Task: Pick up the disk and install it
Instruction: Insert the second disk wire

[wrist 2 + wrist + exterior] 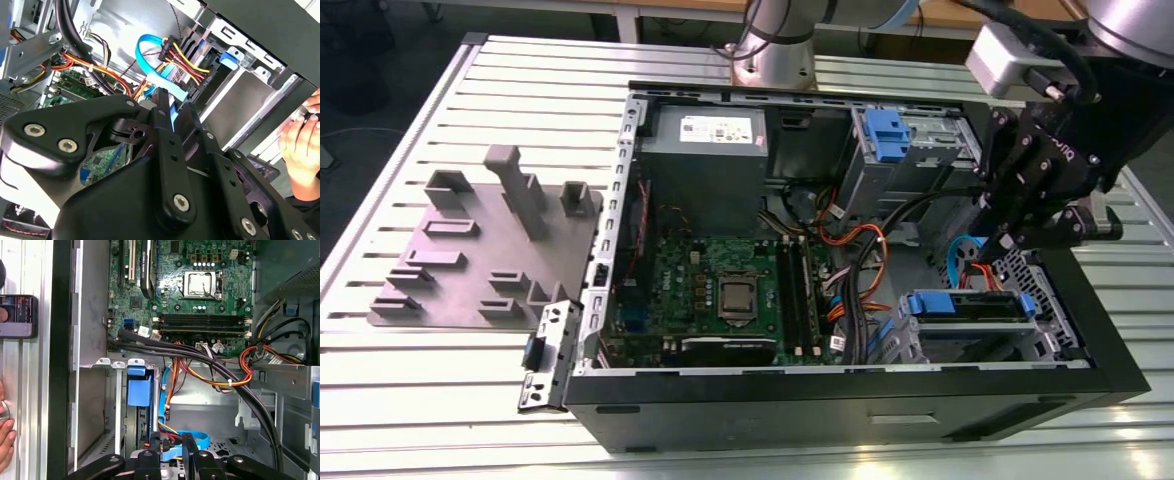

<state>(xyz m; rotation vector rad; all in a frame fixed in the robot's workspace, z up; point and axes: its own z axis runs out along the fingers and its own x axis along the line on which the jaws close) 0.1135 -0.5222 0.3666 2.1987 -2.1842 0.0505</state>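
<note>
Black two-finger gripper (pixel 1023 240) is hovering inside the open computer case (pixel 854 400), fingers nearly together and holding nothing I can see. Silver hard drive with blue carrier rails (pixel 970 305) is sitting in the bay just below the jaws, cables attached. Reads as the install or seating stage; any next move needs clearance from the blue flat cable (pixel 157 75).

A: what's the stuff sitting on?
B: ribbed metal bench (pixel 427 400). An open PC case (pixel 854 405) lies right on it, under the fingers (pixel 1014 240). A grey fixture plate (pixel 480 250) sits beside the case, well away from them.
</note>
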